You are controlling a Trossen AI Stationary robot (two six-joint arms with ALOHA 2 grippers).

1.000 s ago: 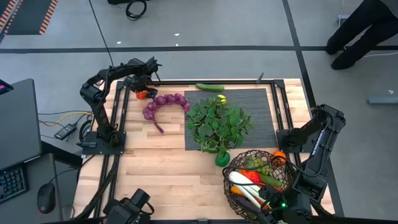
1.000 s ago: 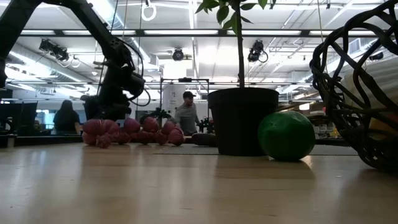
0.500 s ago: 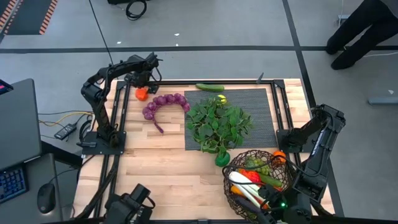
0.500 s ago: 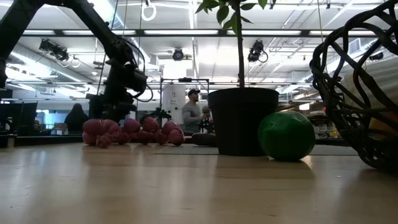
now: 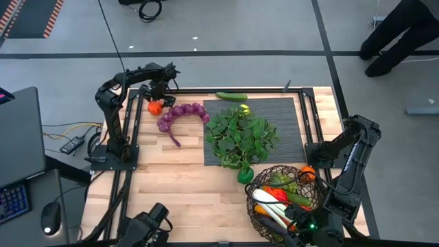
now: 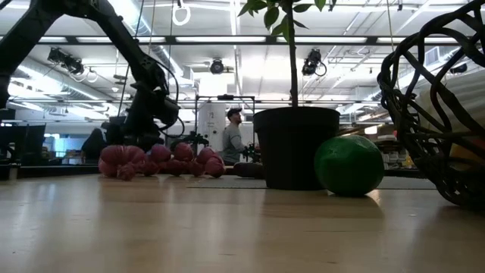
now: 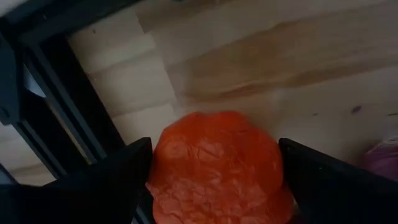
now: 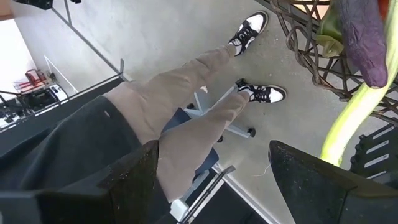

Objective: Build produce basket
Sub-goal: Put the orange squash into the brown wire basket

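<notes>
Left end effector (image 7: 214,180) spread around one orange tomato (image 5: 155,108)
One purple onion string (image 5: 180,112), one cucumber (image 5: 231,96), one lime (image 5: 244,175) outside the basket (image 5: 255,189); right end effector's (image 8: 214,186) fingers stand apart, empty.

**Materials and finishes on your worktop**

Your worktop (image 5: 185,178) is pale wood in planks, smooth with a soft sheen and faint grain. A matt black ribbed mat (image 5: 288,127) covers part of it. The basket (image 5: 264,180) is dark brown woven wire, see-through. The orange tomato (image 7: 217,168) looks matt and finely crinkled, like crepe paper. The lime (image 6: 348,164) is smooth, faintly glossy green. The purple onions (image 5: 180,113) look lumpy and rounded. The left arm's fingers (image 7: 336,186) are matt black.
</notes>
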